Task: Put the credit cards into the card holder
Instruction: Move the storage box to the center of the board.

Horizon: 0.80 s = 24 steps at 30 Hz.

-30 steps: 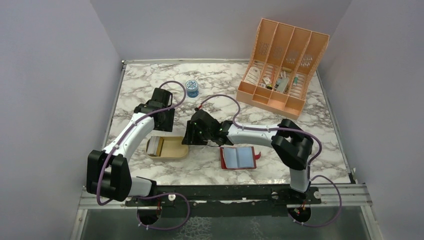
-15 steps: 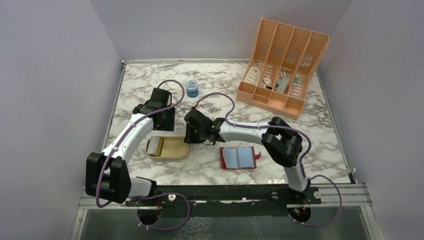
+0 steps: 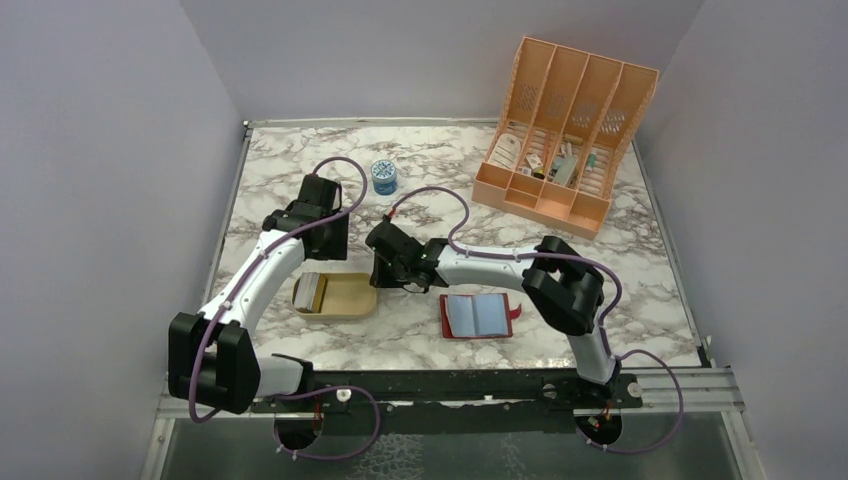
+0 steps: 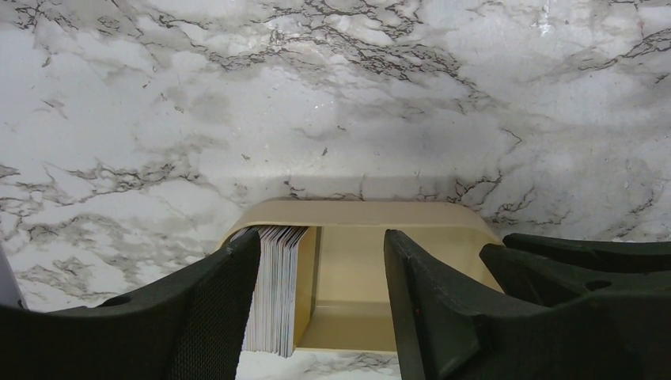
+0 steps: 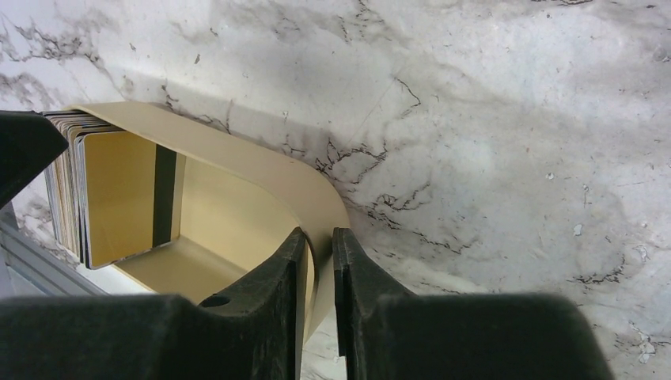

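Pinching the curved end wall of the tan tray (image 3: 352, 297), the right end effector (image 5: 319, 239) has its two fingers nearly together with the thin tray rim clamped between them. That grip sits at the right end of the tray, centre-left in the overhead view.

The left end effector (image 4: 320, 241) hovers over the tray's other end with fingers apart. The stack of cards (image 4: 274, 286) is right beside the inner face of the finger at lower left of the wrist frame, and bare tray floor lies between the stack and the other finger. Can't tell if that finger touches the stack.

The cards stand on edge, packed against the left end of the tray. In the right wrist view the facing card is gold-toned with a black stripe.

The card holder (image 3: 481, 315) lies open and flat on the marble worktop (image 3: 450, 190), lower centre of the overhead frame, just right of the tray and apart from it. It has a red cover, and its pale blue pockets face up.

A peach slotted organizer (image 3: 565, 125) is at upper right with small items in it. A small blue patterned jar (image 3: 384, 176) stands upper centre-left.
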Tool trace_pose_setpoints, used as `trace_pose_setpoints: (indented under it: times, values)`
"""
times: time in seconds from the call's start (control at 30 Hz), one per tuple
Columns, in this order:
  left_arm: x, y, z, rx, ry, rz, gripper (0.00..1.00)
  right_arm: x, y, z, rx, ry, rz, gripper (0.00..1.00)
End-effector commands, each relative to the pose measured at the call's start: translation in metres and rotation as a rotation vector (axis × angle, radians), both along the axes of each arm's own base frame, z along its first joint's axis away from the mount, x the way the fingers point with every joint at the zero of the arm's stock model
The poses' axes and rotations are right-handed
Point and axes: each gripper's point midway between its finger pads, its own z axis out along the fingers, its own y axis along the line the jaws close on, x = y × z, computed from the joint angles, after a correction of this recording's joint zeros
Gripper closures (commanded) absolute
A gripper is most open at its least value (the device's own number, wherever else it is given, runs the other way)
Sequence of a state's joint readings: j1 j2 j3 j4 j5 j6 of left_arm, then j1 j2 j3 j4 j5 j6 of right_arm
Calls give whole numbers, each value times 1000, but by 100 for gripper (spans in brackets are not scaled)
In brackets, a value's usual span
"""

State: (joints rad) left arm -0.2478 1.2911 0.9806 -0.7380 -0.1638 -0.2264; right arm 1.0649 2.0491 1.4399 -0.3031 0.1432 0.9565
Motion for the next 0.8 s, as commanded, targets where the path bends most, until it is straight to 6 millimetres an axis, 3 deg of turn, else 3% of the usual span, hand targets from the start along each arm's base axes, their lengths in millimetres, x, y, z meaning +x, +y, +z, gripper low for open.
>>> trace_pose_setpoints:
  times: [0.0,0.33,0.77]
  values:
    - [7,-6,10,-39,-43,-17,41,15,-7,7,-37,-56,-60,84]
    - [9,-27,21,-89,-86,-128,43,23,-23,10,-64,-83,-116,85]
    - [5,-44,11,-76,-60,-148,42,35,-65,4,-99,-73,-190,86]
